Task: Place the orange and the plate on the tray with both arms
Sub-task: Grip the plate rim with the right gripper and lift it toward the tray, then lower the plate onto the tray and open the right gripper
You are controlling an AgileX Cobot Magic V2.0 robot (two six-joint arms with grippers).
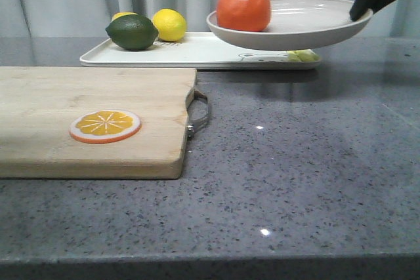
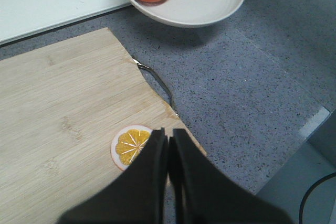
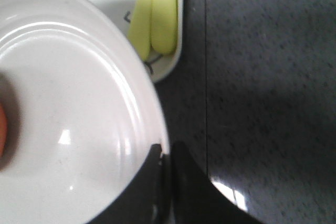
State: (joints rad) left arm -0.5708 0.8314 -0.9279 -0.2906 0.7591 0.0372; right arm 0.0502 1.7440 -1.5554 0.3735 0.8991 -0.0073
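Spanning the far side of the grey worktop [image 1: 308, 162], the tray [image 1: 197, 52] with its long axis running left to right, a green lime [image 1: 132, 32] and yellow lemon [image 1: 170, 24] on its left part, pale green pieces [image 3: 157, 14] at its right end. Hanging over the worktop in front of that right part, clear of the tray surface, the plate [image 1: 308, 27], roughly level, overlapping the tray's right corner and reaching out past the tray's near edge in the wrist views. Riding in the plate's left half, the orange [image 1: 243, 8]. Pinching the plate's right rim, the right end effector [image 3: 167, 182], fingers nearly together on the thin edge. Hovering over the wooden cutting board [image 1: 85, 116] near the orange slice [image 2: 131, 145], the left end effector [image 2: 168, 150], closed on nothing, well apart from the plate. Judging by this, mostly farther back and to the left, then down onto the tray for the drop, with the right arm alone positioned for it.
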